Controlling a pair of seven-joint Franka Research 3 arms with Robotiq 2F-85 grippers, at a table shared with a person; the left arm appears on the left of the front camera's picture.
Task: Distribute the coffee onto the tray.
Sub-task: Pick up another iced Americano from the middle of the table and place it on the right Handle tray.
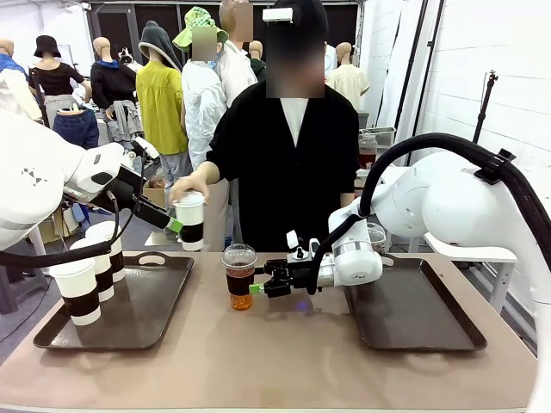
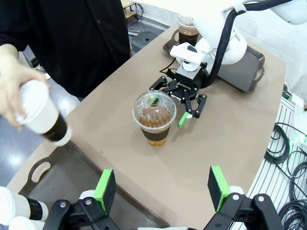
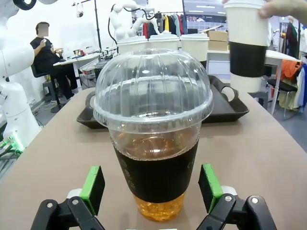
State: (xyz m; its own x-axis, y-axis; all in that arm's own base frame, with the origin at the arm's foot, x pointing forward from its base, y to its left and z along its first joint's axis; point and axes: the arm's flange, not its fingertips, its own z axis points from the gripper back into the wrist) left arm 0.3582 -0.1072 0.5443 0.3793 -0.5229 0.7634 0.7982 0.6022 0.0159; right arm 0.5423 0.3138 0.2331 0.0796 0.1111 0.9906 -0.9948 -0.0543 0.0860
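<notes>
A clear dome-lidded cup of coffee (image 1: 239,275) (image 2: 154,117) (image 3: 153,134) stands on the table's middle. My right gripper (image 1: 258,282) (image 2: 184,108) (image 3: 151,189) is open, its green pads just short of that cup. A person's hand holds a white paper cup with a dark sleeve (image 1: 189,219) (image 2: 43,117) (image 3: 247,43) above the far end of the left tray (image 1: 146,310) (image 2: 72,163). My left gripper (image 1: 168,219) (image 2: 161,187) hangs open beside that cup, nothing between its fingers.
Three sleeved paper cups (image 1: 82,292) (image 3: 163,43) stand on the left tray. The right tray (image 1: 413,310) (image 2: 244,72) holds another clear cup (image 1: 376,237) (image 2: 188,28) at its far corner. The person stands at the far edge.
</notes>
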